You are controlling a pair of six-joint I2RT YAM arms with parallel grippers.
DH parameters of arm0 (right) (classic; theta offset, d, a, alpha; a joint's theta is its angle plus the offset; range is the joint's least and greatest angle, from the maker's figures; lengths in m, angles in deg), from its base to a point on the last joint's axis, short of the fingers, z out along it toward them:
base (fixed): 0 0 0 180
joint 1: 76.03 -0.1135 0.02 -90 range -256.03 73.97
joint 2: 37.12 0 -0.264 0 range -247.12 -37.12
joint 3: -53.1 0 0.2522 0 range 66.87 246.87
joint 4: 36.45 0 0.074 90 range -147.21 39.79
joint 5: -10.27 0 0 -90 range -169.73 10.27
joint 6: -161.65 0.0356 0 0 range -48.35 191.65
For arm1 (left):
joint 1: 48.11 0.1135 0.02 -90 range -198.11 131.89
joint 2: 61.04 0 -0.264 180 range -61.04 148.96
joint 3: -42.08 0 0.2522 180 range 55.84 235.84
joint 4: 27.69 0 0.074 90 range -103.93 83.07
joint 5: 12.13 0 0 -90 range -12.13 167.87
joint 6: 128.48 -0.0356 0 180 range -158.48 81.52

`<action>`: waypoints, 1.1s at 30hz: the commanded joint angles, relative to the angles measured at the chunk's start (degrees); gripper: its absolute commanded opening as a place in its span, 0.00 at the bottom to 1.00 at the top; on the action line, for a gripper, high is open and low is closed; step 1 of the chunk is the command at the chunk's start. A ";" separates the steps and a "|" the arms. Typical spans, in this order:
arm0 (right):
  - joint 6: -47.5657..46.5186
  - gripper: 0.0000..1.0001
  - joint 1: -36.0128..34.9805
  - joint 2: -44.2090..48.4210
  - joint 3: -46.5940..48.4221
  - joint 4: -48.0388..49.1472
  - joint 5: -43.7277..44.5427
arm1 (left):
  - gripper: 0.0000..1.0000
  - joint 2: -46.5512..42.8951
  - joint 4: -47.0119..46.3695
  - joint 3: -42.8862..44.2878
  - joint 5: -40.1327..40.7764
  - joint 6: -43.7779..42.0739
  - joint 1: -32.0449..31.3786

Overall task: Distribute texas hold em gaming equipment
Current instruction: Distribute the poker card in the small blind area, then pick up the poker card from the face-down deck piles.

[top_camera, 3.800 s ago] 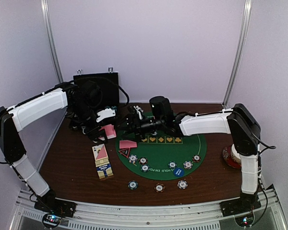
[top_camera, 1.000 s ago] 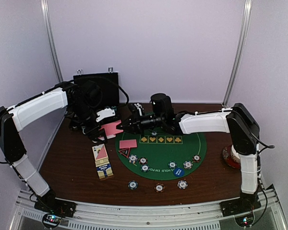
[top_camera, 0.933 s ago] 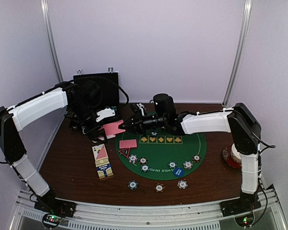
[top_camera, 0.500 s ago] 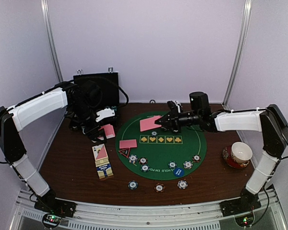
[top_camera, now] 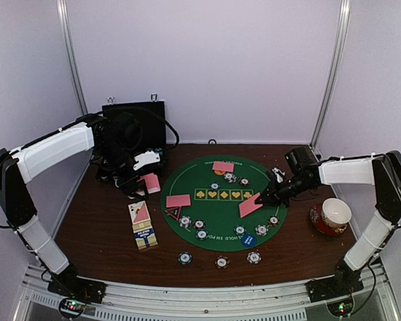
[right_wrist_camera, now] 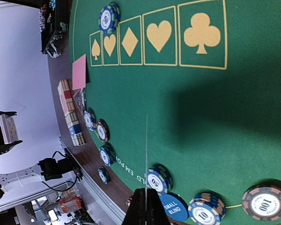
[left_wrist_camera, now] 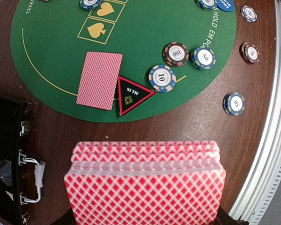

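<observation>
From above, the left hand (top_camera: 140,182) is clenched on the deck (top_camera: 151,182), over the tabletop (top_camera: 93,227) just left of the mat (top_camera: 220,224). The right hand (top_camera: 263,198) pinches one tilted card (top_camera: 250,206) at the mat's right side, near the chips (top_camera: 261,230). A loose card (top_camera: 178,200) lies flat on the mat's left.

The left wrist view shows the deck filling the bottom, with the loose card touching a triangular marker (left_wrist_camera: 131,93) beyond it.

The right wrist view shows the card edge-on, gripped tight, with a blue button (right_wrist_camera: 174,207) just beside.
</observation>
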 commanded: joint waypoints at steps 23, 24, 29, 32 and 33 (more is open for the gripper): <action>0.83 0.71 -10.64 3.78 15.90 -6.01 10.40 | 0.17 0.12 0.86 3.00 -2.89 0.08 0.04; 3.76 0.72 -12.04 3.13 15.66 -1.63 9.07 | 0.17 0.19 0.86 3.09 -3.10 0.17 0.04; 17.24 0.75 -19.12 -2.58 16.82 17.51 5.13 | 0.17 0.05 0.90 3.13 -3.54 0.42 0.04; 21.40 0.75 -22.25 -7.07 19.82 23.38 3.66 | 0.17 0.16 0.86 3.13 -3.87 0.63 0.09; 22.33 0.76 -23.20 -8.54 20.99 24.77 3.33 | 0.17 0.16 0.90 3.19 -3.97 0.68 0.05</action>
